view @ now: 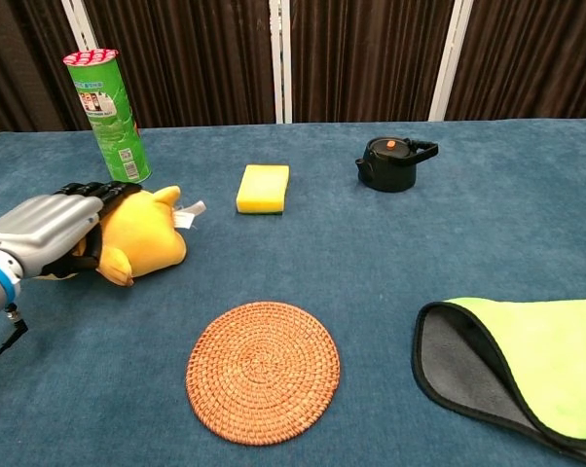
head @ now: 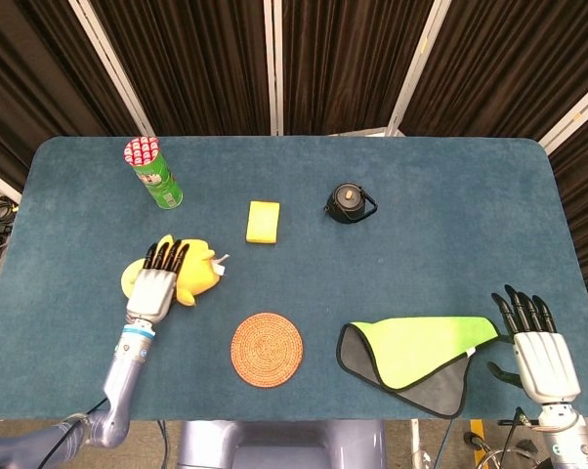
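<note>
The left robot hand (view: pixel 50 229) is lying over the yellow plush toy (view: pixel 142 243) on the blue table (head: pixel 421 195), its dark fingers (head: pixel 165 256) draped across the toy's top; whether it is actually gripping is not clear. The right robot hand (head: pixel 534 347) is hovering at the table's near right edge, fingers spread and holding nothing, just beside the green and grey cloth (head: pixel 416 352). A woven coaster (view: pixel 264 370) is sitting near the toy, with a green can (view: pixel 106 112), yellow sponge (view: pixel 263 188) and black teapot (view: pixel 390 162) further back
</note>
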Controlling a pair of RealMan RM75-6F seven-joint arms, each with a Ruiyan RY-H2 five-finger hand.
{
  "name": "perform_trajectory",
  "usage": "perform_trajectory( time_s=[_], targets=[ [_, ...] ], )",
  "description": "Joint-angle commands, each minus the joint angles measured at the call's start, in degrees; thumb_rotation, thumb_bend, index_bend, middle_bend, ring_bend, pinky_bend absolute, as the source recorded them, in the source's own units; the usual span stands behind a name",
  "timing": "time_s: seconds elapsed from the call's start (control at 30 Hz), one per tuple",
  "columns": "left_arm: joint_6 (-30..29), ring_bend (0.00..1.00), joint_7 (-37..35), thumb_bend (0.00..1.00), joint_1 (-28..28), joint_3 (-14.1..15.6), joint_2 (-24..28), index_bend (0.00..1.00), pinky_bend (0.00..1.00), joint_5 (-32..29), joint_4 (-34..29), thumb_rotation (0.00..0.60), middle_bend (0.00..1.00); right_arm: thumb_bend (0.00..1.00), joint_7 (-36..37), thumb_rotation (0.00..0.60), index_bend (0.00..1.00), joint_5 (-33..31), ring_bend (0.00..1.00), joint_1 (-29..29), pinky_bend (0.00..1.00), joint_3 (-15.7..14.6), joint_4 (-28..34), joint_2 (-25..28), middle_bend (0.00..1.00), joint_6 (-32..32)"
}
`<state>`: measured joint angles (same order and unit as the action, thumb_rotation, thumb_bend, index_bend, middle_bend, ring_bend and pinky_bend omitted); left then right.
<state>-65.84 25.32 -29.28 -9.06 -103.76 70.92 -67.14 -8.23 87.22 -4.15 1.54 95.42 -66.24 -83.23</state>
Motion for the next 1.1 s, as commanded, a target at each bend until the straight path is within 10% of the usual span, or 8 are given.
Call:
perform_trajectory(
  time_s=[0.03, 0.83, 1.1],
  targets=[
    [-0.7, 0.0, 1.4, 1.0, -0.5, 0.2, -0.5, 0.0, 0.0, 0.7, -1.5, 0.6, 0.0, 0.02, 0.0, 0.6, 0.0, 0.0, 0.0, 0.0, 0.0, 0.0, 0.0, 0.0, 0.0, -0.1],
    [-18.4, 0.0, -4.4, 0.99, 9.7, 5.2, 14.0, 0.0, 0.0, 10.7, -17.0, 0.6, 0.0, 0.02, -0.8, 0.6, 0.0, 0.5, 0.0, 0.2, 0.0, -0.2, 0.2, -0.2, 0.0, -0.5],
    [-27.7, 0.0, -2.0, 0.51, 17.1, 7.1, 19.4, 0.0, 0.0, 11.5, -18.9, 0.6, 0.0, 0.02, -1.7, 0.6, 0.0, 1.1, 0.0, 0.3, 0.0, -0.5, 0.2, -0.2, 0.0, -0.7]
  ],
)
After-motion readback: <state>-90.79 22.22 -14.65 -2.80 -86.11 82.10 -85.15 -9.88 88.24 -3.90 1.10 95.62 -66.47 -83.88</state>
